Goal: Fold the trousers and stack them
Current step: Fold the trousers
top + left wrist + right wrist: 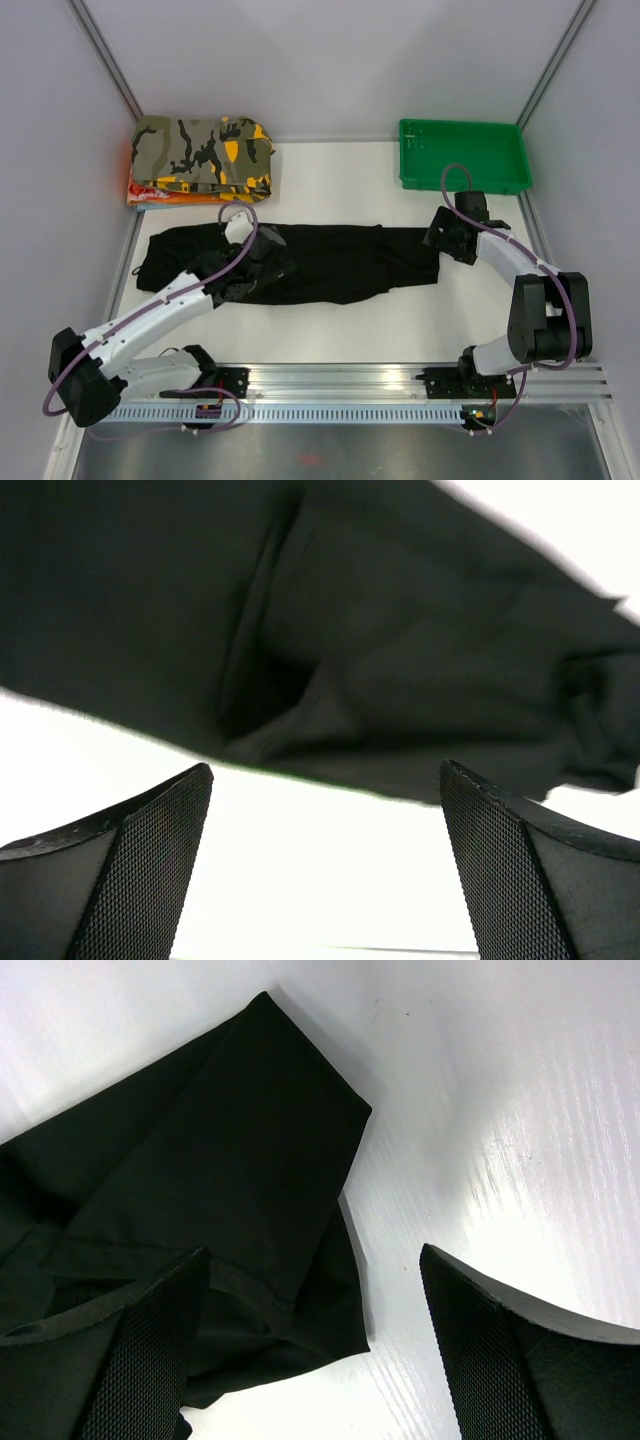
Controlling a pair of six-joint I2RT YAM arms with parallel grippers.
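The black trousers [330, 262] lie flat across the middle of the table, stretched left to right. My left gripper [255, 268] hovers over their left-centre part. In the left wrist view it [325, 768] is open, with bare white table between the fingers and the rumpled trousers [400, 630] just beyond the fingertips. My right gripper [447, 240] is at the trousers' right end. The right wrist view shows it [312, 1252] open, with the layered leg ends [220, 1140] lying on the table between and beside the left finger [150, 1350].
A folded camouflage garment [205, 150] sits on an orange item at the back left corner. A green tray [420, 184] stands at the back right, close behind the right arm. The metal rail [350, 380] with the arm bases runs along the near edge.
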